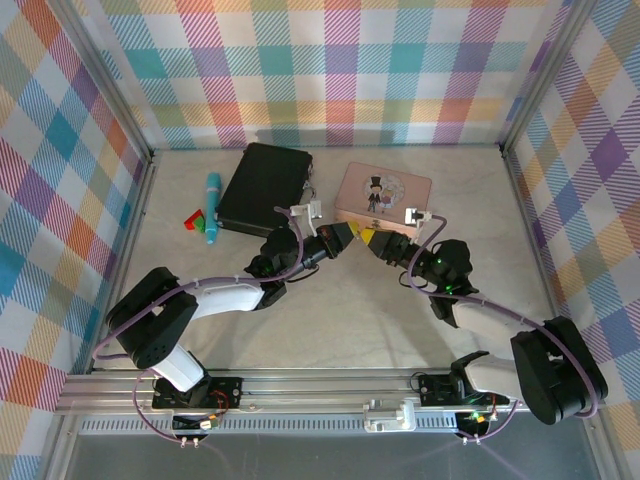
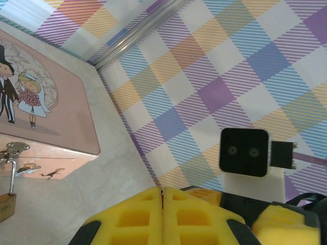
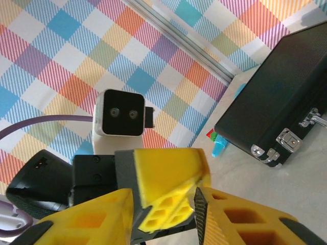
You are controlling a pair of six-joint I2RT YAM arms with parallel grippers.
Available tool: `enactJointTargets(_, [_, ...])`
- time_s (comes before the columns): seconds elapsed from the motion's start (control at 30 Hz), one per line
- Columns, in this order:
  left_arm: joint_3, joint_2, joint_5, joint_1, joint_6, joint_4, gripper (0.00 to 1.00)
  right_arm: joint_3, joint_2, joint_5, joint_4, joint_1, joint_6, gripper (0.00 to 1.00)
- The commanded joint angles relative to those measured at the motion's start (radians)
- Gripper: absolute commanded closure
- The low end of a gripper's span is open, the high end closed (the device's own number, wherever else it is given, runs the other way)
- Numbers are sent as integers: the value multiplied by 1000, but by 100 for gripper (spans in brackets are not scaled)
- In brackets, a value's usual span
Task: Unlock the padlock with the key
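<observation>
Partly cropped padlock (image 2: 5,206) at frame edge; left gripper (image 2: 163,198) pressed closed, right gripper (image 3: 166,219) partly open.

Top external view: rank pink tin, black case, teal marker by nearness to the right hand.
1. Pink tin, just beyond the right hand.
2. Black case, back left.
3. Teal marker, left of the case.

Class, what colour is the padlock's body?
The padlock body is brass-gold; left wrist view shows it best.
</observation>
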Motion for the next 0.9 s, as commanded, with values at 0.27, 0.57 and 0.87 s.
enactJointTargets(0.27, [7, -12, 27, -15, -57, 106, 100, 43, 119, -55, 118, 7, 27, 71])
enactJointTargets(0.57, [10, 13, 41, -20, -73, 128, 100, 38, 107, -54, 124, 7, 31, 76])
enactJointTargets(0.87, [-5, 2, 60, -26, -86, 138, 100, 73, 96, -87, 47, 7, -22, 100])
